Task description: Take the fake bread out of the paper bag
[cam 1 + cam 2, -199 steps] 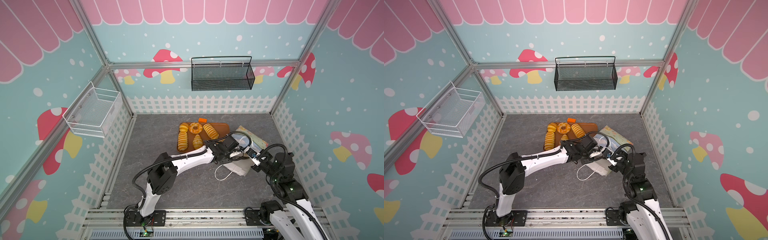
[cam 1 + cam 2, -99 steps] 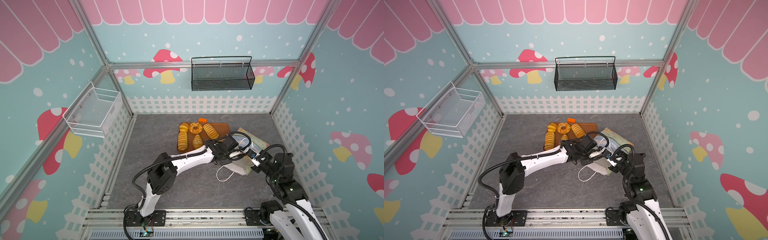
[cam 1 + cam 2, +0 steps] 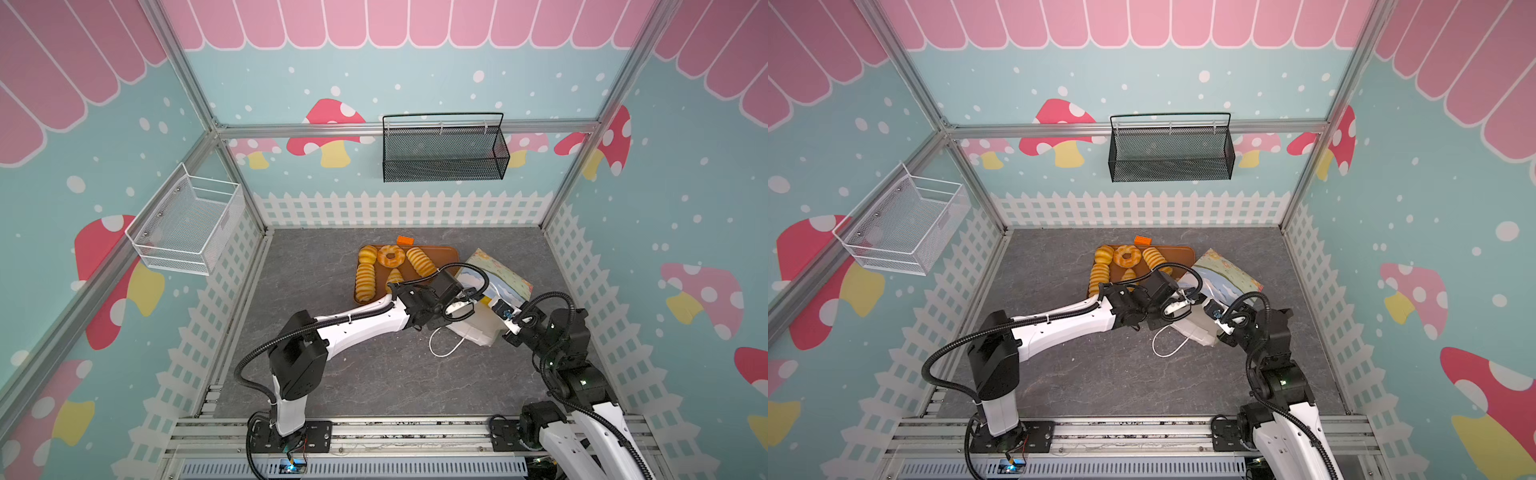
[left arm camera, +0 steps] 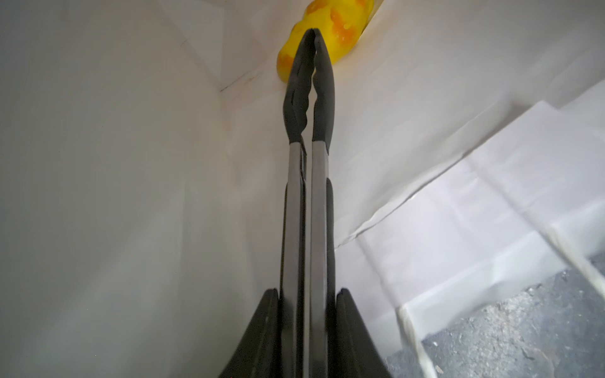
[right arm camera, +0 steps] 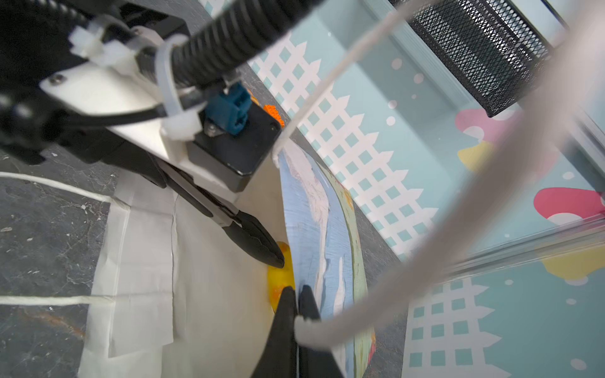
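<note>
Around me stand teal walls (image 3: 415,83) dotted with white. They are printed with red-and-yellow mushrooms (image 3: 328,133), a pink scalloped band (image 3: 374,25) along the top and a white picket fence (image 3: 395,208) along the foot, all held in a silver metal frame (image 3: 548,126). A black mesh basket (image 3: 444,153) hangs on the wall at twelve o'clock, and a white wire basket (image 3: 187,224) juts from the wall at ten o'clock. Under me the floor (image 3: 353,374) is grey and veined like stone, softly and evenly lit, and it ends at six o'clock in slotted metal rails (image 3: 395,432).
</note>
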Controlling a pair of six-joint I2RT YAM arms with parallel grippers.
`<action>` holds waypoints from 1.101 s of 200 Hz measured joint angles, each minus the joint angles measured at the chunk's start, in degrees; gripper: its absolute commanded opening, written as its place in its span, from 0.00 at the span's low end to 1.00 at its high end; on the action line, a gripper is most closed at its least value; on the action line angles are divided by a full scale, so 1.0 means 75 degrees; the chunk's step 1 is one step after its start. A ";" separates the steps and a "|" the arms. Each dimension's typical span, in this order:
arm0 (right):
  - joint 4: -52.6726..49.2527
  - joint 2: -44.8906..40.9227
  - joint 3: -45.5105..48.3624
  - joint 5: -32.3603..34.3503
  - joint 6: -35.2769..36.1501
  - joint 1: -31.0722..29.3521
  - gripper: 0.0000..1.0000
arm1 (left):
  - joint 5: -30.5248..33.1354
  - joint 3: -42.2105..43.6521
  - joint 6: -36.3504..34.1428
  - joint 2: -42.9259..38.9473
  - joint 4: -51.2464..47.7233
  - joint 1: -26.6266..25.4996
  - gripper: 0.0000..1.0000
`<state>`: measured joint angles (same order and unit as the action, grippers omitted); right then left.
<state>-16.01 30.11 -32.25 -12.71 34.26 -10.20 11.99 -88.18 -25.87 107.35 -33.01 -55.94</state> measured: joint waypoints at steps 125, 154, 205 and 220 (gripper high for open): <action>-0.0003 0.0169 -0.0003 -0.0055 0.0052 0.0003 0.00 | 0.0391 -0.1075 -0.0192 0.0863 -0.0315 0.0117 0.43; 0.0012 0.0248 -0.0009 -0.0119 0.0067 0.0003 0.00 | 0.0009 -0.1180 -0.0058 0.0863 -0.0373 0.0227 0.45; 0.0035 0.0306 -0.0009 -0.0140 0.0114 0.0003 0.00 | -0.0460 -0.1402 0.0204 0.1134 -0.0425 0.0309 0.46; 0.0038 0.0379 -0.0012 -0.0172 0.0114 0.0003 0.00 | -0.0525 -0.1556 0.0370 0.1314 -0.0446 0.0306 0.47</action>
<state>-15.73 32.95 -32.34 -14.00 35.11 -10.17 8.05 -99.85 -23.09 117.21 -36.36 -53.65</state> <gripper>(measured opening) 0.047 0.465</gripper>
